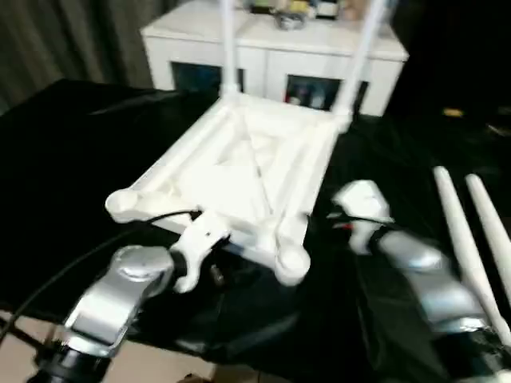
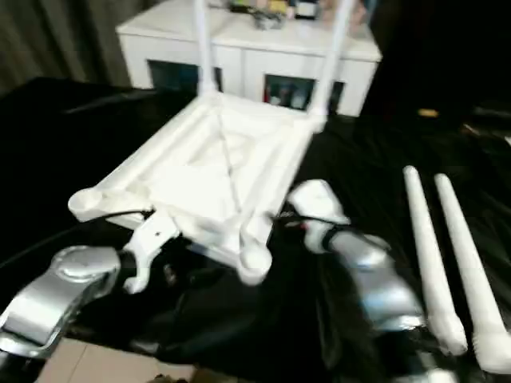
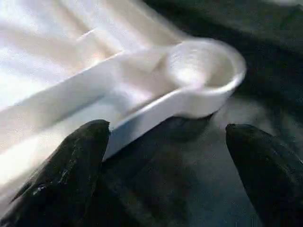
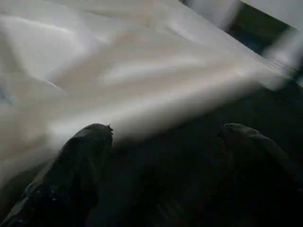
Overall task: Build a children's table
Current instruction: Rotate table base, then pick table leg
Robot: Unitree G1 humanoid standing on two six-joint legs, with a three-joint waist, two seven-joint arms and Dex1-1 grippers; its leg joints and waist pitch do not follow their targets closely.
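From the head views, the tabletop (image 1: 239,171) lies underside up on the black-draped desk (image 1: 64,159), with two legs (image 1: 227,48) already standing in its far corner sockets and two loose legs (image 2: 447,255) lying on the cloth well to the right. The left end effector (image 1: 196,255) sits just beside the near edge, the right end effector (image 1: 359,209) near the right-hand near corner. A nudge from either arm could slide the top across the slick cloth or rock the two upright legs loose; whether those legs are fully seated is hard to judge, since their tops are cut off. In the left wrist view, the left end effector's fingers (image 3: 71,175) stand wide apart and empty, an open corner socket (image 3: 203,71) beyond them; closing here would likely catch the rim and tip the top. In the right wrist view, the right end effector (image 4: 165,156) is also spread wide, holding nothing, with the tabletop smeared beyond, so contact cannot be told.
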